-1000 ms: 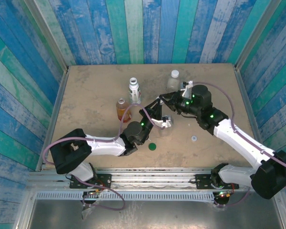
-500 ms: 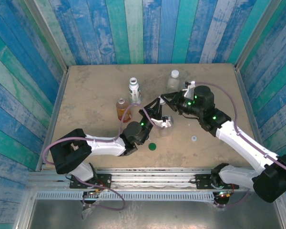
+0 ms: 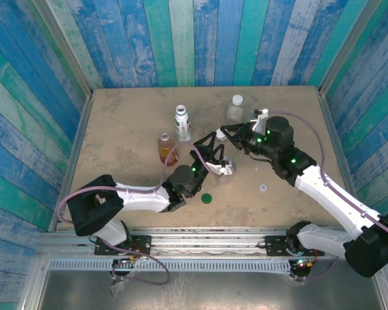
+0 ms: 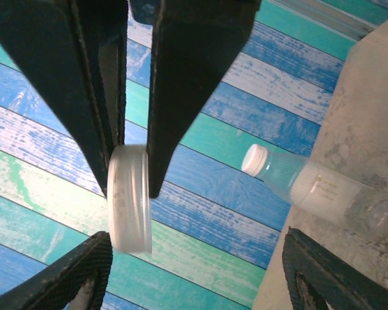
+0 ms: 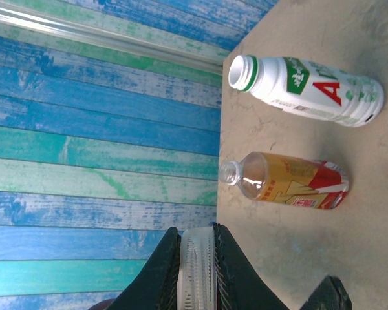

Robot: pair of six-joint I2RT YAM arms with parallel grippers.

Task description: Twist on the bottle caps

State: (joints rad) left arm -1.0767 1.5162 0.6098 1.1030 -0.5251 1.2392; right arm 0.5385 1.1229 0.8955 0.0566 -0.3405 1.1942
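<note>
amber-orange bottle [image 3: 164, 147] and white-labelled bottle [image 3: 183, 123] standing uncapped left of centre, dark green cap [image 3: 206, 198] lying nearer on the table [image 3: 116, 129], left gripper [image 3: 208, 144] spread wide, right gripper [image 5: 195, 237] just beside it pinching a white cap [image 5: 197, 274], capped clear bottle [image 3: 235, 107] standing behind

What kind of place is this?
Likely a robot test booth: a tan table boxed in by blue-green plank walls, with the left arm and right arm bolted to a metal rail.
</note>
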